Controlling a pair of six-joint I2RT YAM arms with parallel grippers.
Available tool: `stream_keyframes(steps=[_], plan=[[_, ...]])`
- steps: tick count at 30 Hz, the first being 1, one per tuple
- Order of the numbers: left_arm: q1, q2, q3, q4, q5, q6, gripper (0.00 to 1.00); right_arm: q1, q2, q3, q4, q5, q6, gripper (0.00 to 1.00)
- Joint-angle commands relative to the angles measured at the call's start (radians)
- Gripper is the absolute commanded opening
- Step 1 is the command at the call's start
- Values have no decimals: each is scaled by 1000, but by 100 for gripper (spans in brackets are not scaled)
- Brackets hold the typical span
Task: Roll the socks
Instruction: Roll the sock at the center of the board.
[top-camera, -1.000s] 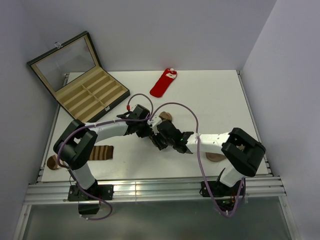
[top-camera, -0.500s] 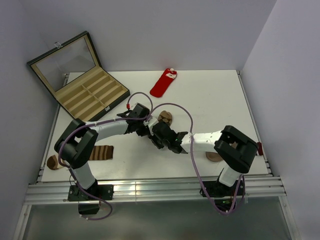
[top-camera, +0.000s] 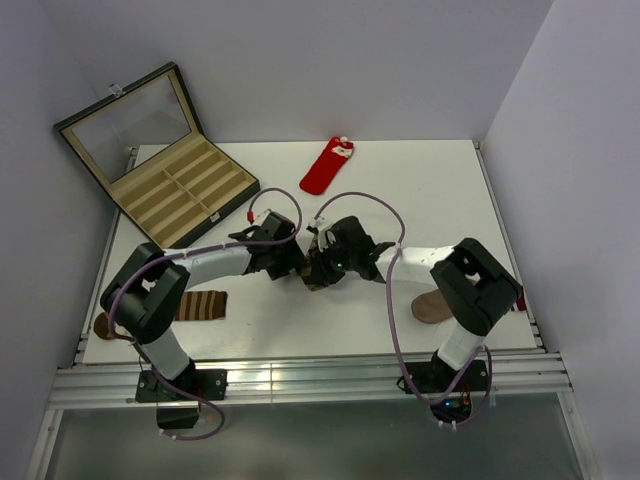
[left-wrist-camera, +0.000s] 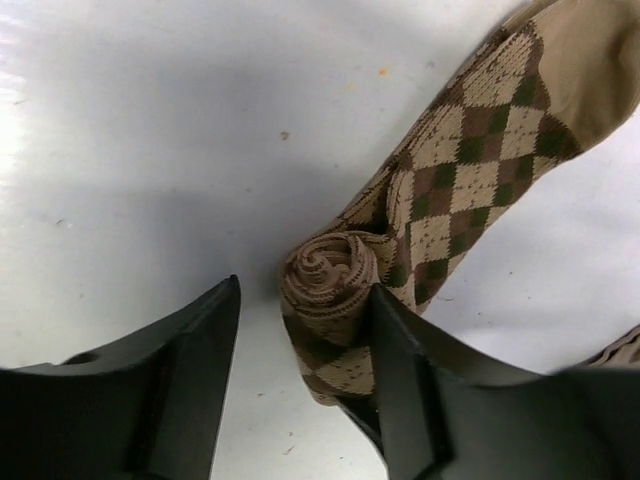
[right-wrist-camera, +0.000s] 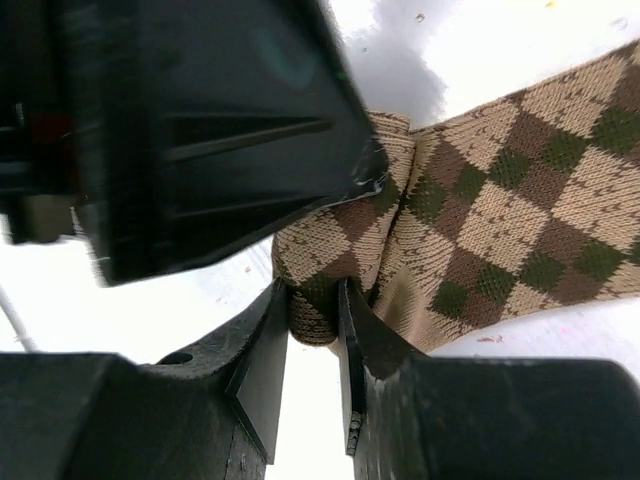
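White surface (top-camera: 440, 200) between pale walls: the argyle sock (left-wrist-camera: 470, 150), one end in a tight roll, lies right of the open compartment case (top-camera: 190, 185) and nearer the arm bases, where both pincers meet. The right pincer (right-wrist-camera: 312, 295) is clamped on the roll's edge, while the left pincer (left-wrist-camera: 300, 290) stands parted around the roll — one finger touching it, the other clear. The red sock (top-camera: 326, 167) lies flat near the case's right side, toward the far edge.
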Motion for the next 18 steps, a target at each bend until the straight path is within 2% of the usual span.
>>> stream_keyframes(steps=[1, 2, 5, 12, 18], plan=[[-5, -56, -29, 0, -34, -16, 62, -73, 58, 24, -75, -276, 67, 0], [-2, -64, -35, 0, -37, -19, 68, -87, 69, 33, -75, -346, 78, 0], [-2, -97, -55, 6, -52, -34, 75, -130, 117, 51, -63, -489, 119, 0], [-3, -174, -119, 45, -52, -71, 77, -220, 244, 54, 55, -688, 297, 0], [-8, -160, -149, 63, -5, -84, 75, -269, 319, 65, 84, -710, 369, 0]])
